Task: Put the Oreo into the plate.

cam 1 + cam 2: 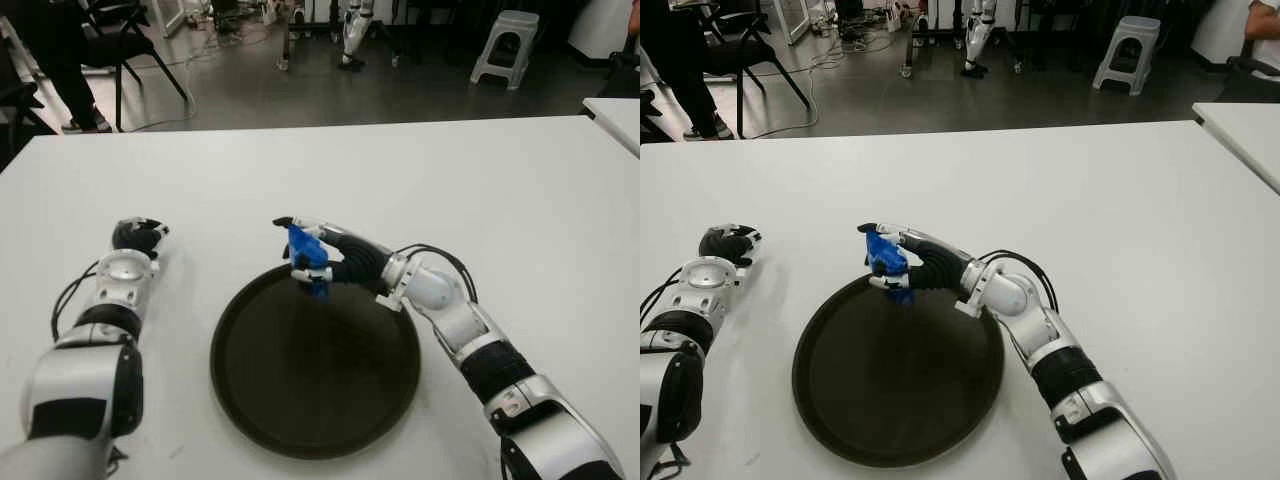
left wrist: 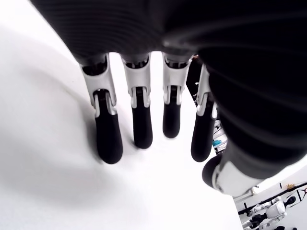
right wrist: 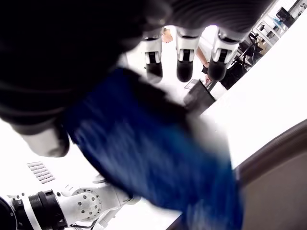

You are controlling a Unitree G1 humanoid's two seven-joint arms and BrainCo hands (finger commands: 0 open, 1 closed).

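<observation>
A blue Oreo packet (image 1: 307, 258) is held in my right hand (image 1: 312, 255), just above the far rim of the dark round plate (image 1: 315, 430). The packet's lower end hangs over the plate's far edge. In the right wrist view the blue packet (image 3: 153, 158) fills the palm, with the fingers (image 3: 184, 60) stretched past it and the plate's rim (image 3: 278, 143) beside it. My left hand (image 1: 138, 237) lies to the left of the plate on the white table (image 1: 500, 190), fingers (image 2: 108, 139) spread and holding nothing.
Beyond the table's far edge are a chair (image 1: 120, 40), a white stool (image 1: 505, 45) and a person's legs (image 1: 60, 70). A second white table corner (image 1: 615, 115) shows at the far right.
</observation>
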